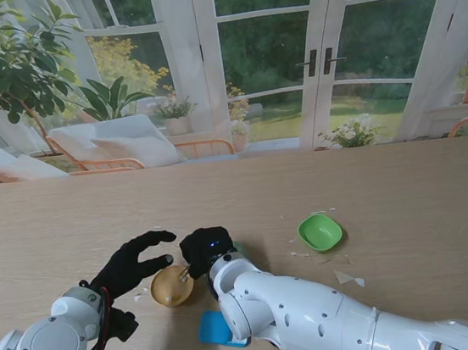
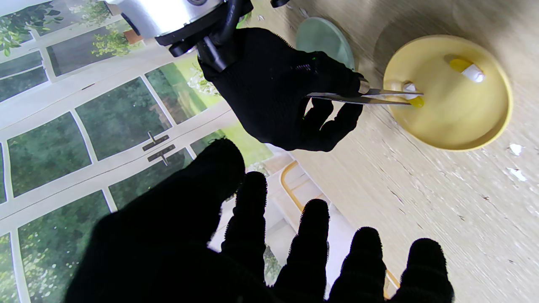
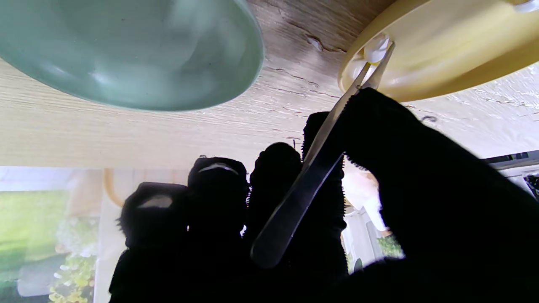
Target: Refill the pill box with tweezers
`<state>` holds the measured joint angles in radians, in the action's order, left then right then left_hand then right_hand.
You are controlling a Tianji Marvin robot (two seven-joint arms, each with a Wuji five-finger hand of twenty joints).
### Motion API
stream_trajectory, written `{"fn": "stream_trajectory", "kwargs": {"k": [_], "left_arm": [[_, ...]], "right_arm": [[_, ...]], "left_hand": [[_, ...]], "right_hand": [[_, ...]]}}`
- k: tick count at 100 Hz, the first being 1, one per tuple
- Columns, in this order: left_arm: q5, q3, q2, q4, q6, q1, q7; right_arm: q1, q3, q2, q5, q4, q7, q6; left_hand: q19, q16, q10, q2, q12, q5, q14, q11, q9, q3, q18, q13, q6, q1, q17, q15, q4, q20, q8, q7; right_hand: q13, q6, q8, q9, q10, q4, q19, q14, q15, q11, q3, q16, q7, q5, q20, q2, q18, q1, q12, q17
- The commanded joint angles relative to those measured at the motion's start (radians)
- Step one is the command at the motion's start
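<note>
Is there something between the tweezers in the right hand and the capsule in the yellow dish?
Nothing visible. The right hand holds the tweezers, and their tips are already at a yellow-and-white capsule inside the yellow dish. The left hand hovers open beside the dish, not in the path.

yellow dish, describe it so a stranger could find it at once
On the wooden table, look between the two black-gloved hands. The yellow dish sits there, round and shallow, with tweezers reaching into it. Unlike the bright green dish farther right, it holds capsules.
</note>
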<state>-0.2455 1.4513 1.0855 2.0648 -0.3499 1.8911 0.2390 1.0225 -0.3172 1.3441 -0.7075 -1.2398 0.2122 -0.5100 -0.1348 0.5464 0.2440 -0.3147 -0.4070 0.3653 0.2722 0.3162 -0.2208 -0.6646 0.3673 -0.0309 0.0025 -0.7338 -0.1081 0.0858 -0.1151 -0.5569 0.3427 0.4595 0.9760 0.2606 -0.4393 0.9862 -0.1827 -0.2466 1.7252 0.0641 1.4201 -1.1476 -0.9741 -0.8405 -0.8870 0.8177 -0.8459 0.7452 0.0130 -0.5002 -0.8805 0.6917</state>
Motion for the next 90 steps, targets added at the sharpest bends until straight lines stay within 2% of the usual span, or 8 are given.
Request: {"fn": "stream_trajectory", "kwargs": {"k": [1,10,21,42,63,90], "left_arm": [[0.001,0.001,0.003,0.008,0.0,0.005,0.012],[0.001,0.001,0.003,0.008,0.0,0.005,0.011],[0.001,0.001,0.003,0.008,0.0,0.004,0.011],[0.003,0.001,0.004,0.007,-0.001,0.004,0.01],[0.004,0.003,0.005,0.007,0.001,0.005,0.008],[0.005,0.006,0.006,0.008,0.004,0.007,0.004]], "right_arm": [[0.005,0.001,0.009,0.002,-0.001,-0.014,0.011],[0.007,-0.001,0.007,0.006,-0.001,-0.012,0.026],[0.009,-0.004,0.004,0.007,-0.002,-0.01,0.042],[0.015,-0.011,0.004,0.015,-0.003,-0.002,0.062],[0.027,-0.022,-0.001,0.015,-0.02,0.006,0.064],[0.056,-0.05,-0.018,0.01,-0.061,0.019,0.073]], "left_hand": [[0.024,-0.008,-0.044,0.0,0.008,-0.018,-0.026,-0.001,0.015,0.008,-0.034,0.021,-0.041,0.002,0.001,-0.011,0.029,0.003,-0.008,0.001],[0.024,-0.008,-0.043,0.001,0.008,-0.018,-0.027,-0.002,0.016,0.008,-0.034,0.021,-0.042,0.002,0.001,-0.012,0.029,0.003,-0.008,0.001],[0.024,-0.008,-0.042,0.0,0.008,-0.017,-0.026,-0.002,0.016,0.008,-0.033,0.021,-0.041,0.002,0.001,-0.011,0.029,0.003,-0.008,0.001],[0.024,-0.008,-0.041,0.0,0.007,-0.018,-0.026,-0.001,0.015,0.009,-0.033,0.021,-0.04,0.002,0.001,-0.012,0.029,0.003,-0.008,0.001],[0.024,-0.008,-0.043,0.0,0.007,-0.017,-0.026,-0.001,0.014,0.008,-0.034,0.021,-0.041,0.001,0.001,-0.012,0.029,0.003,-0.008,0.002],[0.023,-0.007,-0.042,0.0,0.007,-0.019,-0.027,-0.001,0.014,0.007,-0.033,0.021,-0.04,0.003,0.001,-0.011,0.029,0.002,-0.008,0.002]], "right_hand": [[0.032,0.02,0.008,0.035,0.0,0.054,0.082,-0.001,0.041,-0.042,-0.052,-0.015,-0.062,0.065,-0.019,0.009,0.005,-0.045,-0.019,0.011],[0.034,0.037,0.005,0.045,0.008,0.06,0.083,-0.008,0.044,-0.045,-0.063,-0.015,-0.085,0.108,-0.018,0.017,-0.001,-0.06,-0.024,0.01],[0.028,0.005,-0.033,0.046,0.016,0.084,0.083,-0.009,0.052,-0.058,-0.114,-0.02,-0.109,0.113,-0.021,0.035,-0.011,-0.057,-0.051,0.006],[0.022,-0.06,-0.216,0.029,0.044,0.153,0.091,0.006,0.075,-0.106,-0.271,-0.035,-0.122,0.093,-0.049,0.052,-0.017,-0.007,-0.107,0.005],[0.026,-0.071,-0.332,0.022,0.05,0.174,0.101,0.016,0.091,-0.134,-0.357,-0.039,-0.125,0.088,-0.06,0.082,-0.017,0.017,-0.124,0.019],[0.03,-0.072,-0.41,0.01,0.048,0.194,0.108,0.022,0.098,-0.152,-0.403,-0.041,-0.125,0.079,-0.063,0.085,-0.012,0.035,-0.133,0.03]]}}
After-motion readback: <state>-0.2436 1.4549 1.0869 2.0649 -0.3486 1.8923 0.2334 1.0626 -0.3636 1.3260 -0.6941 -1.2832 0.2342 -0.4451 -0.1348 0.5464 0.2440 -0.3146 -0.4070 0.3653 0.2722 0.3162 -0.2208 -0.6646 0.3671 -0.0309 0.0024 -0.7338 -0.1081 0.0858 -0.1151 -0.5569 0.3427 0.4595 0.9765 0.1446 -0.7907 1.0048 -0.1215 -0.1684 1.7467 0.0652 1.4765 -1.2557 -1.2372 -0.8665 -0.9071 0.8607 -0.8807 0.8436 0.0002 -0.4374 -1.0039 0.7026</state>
